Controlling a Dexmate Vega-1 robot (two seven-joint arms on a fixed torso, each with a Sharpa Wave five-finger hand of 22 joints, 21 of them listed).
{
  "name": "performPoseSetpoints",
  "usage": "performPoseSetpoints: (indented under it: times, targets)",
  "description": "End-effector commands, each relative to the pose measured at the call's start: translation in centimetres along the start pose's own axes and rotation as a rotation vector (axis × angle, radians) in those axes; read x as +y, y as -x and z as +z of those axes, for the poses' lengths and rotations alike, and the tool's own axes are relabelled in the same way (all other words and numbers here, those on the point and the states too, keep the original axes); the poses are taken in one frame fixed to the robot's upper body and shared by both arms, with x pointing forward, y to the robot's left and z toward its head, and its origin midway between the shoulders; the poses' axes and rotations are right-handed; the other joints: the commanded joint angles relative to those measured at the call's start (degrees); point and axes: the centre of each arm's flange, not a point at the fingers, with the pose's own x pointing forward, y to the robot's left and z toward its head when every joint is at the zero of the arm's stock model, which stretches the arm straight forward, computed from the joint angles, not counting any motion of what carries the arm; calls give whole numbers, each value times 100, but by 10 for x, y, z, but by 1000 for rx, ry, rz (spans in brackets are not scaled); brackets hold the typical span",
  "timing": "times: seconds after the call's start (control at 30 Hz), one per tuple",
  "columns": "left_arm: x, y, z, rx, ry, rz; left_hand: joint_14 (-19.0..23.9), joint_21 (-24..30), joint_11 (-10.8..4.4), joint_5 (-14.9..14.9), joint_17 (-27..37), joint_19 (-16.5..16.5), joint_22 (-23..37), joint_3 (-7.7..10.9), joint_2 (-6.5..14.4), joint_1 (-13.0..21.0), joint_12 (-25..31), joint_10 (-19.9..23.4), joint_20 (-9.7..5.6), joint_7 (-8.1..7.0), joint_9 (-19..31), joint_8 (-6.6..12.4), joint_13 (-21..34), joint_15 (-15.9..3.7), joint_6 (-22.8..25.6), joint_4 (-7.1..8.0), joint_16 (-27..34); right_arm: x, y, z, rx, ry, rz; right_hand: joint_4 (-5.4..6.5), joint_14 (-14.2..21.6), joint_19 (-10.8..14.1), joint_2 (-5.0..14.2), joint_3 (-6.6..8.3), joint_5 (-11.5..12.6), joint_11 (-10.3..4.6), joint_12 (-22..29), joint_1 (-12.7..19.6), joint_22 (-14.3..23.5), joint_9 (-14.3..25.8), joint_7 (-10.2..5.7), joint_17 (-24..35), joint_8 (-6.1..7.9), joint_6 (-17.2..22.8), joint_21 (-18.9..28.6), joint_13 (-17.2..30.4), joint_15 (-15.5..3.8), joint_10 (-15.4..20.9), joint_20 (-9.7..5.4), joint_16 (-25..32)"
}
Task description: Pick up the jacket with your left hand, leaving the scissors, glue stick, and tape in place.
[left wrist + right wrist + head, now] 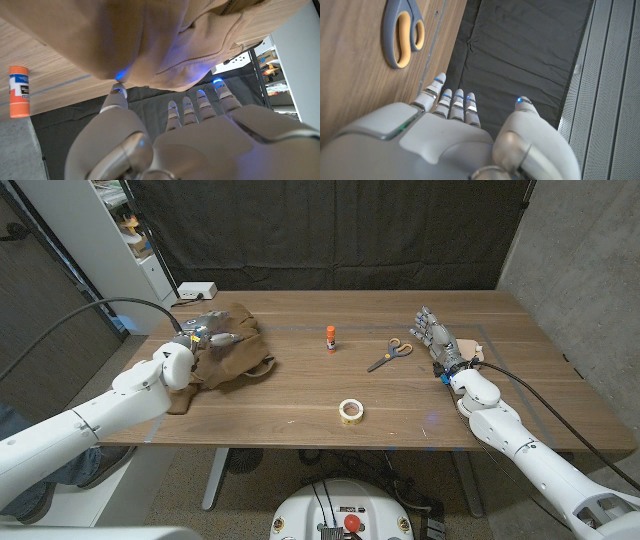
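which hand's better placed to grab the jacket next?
Left. The left hand is already over the jacket, fingers at the fabric. The right hand sits across the table beyond the scissors.

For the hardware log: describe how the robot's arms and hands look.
Both arms are glossy white, rounded segments with black cables trailing from them. The left hand and right hand are silver-grey metal with segmented fingers; small blue lights glow at the fingertips in the wrist views.
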Motion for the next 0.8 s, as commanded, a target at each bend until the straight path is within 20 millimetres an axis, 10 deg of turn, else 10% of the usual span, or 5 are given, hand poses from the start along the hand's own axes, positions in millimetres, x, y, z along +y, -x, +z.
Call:
performPoseSetpoints:
  times: [0.03, 0.8]
  targets:
    - [-12, 4, 1, 14, 4, -38, -7, 30, 14, 47, 32, 27, 16, -8, -1, 55, 30, -53, 14, -1, 23, 38, 26, 50, 31, -20, -4, -2, 1, 0, 4, 3, 7, -13, 33, 21, 39, -25, 41, -1, 46, 27, 29, 10, 2, 4, 47, 47, -12, 8, -12, 36, 24, 12]
    - [-45, 3, 7, 33, 44, -90, -6, 18, 25, 70, 33, 73, 9, -1, -20, 125, 31, -85, 15, -7, 24, 29, 36, 59, 16, -27, -6, -8, 5, -9, 25, -4, 6, -21, 40, 24, 45, -37, 44, -9, 45, 26, 30, 10, 3, 4, 45, 47, -22, 9, -11, 34, 24, 15]
